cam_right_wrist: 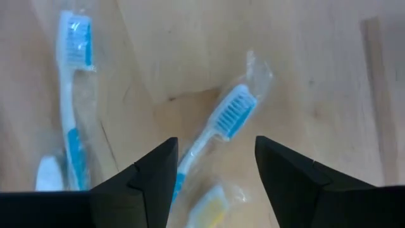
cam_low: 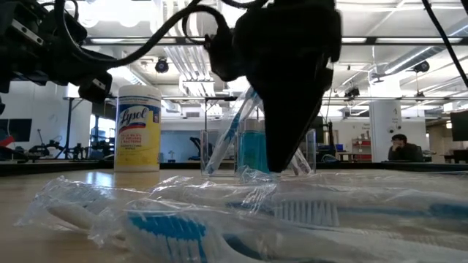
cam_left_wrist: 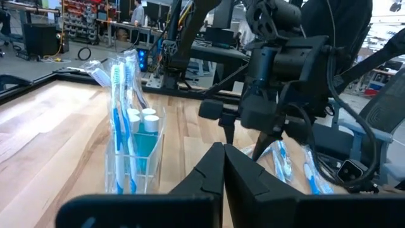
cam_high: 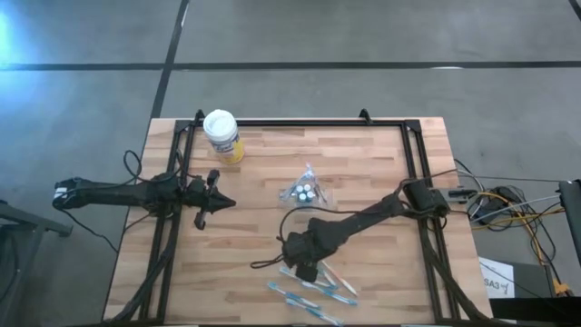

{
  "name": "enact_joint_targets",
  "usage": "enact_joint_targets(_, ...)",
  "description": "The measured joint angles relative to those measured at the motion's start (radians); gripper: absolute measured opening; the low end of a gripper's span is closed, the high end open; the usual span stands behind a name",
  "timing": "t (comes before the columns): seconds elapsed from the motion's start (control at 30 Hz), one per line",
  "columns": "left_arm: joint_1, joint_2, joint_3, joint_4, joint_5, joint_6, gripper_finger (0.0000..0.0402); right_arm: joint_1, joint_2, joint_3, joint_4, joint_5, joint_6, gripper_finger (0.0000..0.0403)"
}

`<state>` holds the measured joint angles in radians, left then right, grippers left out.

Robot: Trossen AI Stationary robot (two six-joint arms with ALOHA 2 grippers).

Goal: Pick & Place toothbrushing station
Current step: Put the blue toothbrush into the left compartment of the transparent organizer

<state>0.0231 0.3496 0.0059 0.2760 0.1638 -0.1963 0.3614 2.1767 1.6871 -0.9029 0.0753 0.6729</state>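
A clear plastic holder (cam_high: 304, 189) stands mid-table with blue-and-white toothbrushes (cam_left_wrist: 120, 107) upright in it and small white round-topped tubes (cam_left_wrist: 142, 118). Several loose wrapped toothbrushes (cam_high: 309, 291) lie flat near the table's near edge; they also show in the low view (cam_low: 219, 226). My right gripper (cam_high: 307, 271) is open and points down over them. In its wrist view (cam_right_wrist: 215, 171) its fingers stand on either side of one wrapped blue-and-white toothbrush (cam_right_wrist: 223, 123), touching nothing I can see. My left gripper (cam_high: 213, 202) is shut and empty, left of the holder (cam_left_wrist: 223, 155).
A white-lidded yellow canister (cam_high: 222, 136) stands at the far left of the table. A yellowish wrapped brush (cam_right_wrist: 209, 206) and another blue brush (cam_right_wrist: 73, 95) lie beside the one under my right gripper. Black frame rails (cam_high: 418, 163) run along the table's sides.
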Motion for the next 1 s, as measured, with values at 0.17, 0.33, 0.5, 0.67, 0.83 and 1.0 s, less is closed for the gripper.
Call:
enact_joint_targets(0.17, 0.0, 0.0, 0.0, -0.001, 0.0, -0.004, 0.0008, 0.001, 0.039, -0.01, 0.026, -0.003, 0.005, 0.0205)
enact_joint_targets(0.33, 0.0, 0.0, 0.0, -0.003, 0.0, -0.007, 0.0008, -0.001, 0.072, -0.005, 0.024, -0.043, -0.014, 0.0202)
enact_joint_targets(0.5, 0.0, 0.0, 0.0, -0.003, 0.0, -0.006, 0.0008, -0.006, 0.065, -0.008, 0.024, -0.043, -0.06, 0.0169)
enact_joint_targets(0.67, 0.0, 0.0, 0.0, -0.003, 0.0, -0.007, 0.0008, -0.019, 0.035, -0.013, 0.029, -0.006, -0.116, 0.0101)
enact_joint_targets(0.83, 0.0, 0.0, 0.0, -0.003, 0.0, -0.009, 0.0008, -0.04, -0.006, -0.014, 0.042, 0.011, -0.179, 0.0029)
enact_joint_targets(1.0, 0.0, 0.0, 0.0, -0.003, 0.0, -0.012, 0.0007, -0.042, -0.026, -0.014, 0.066, 0.002, -0.23, 0.0012)
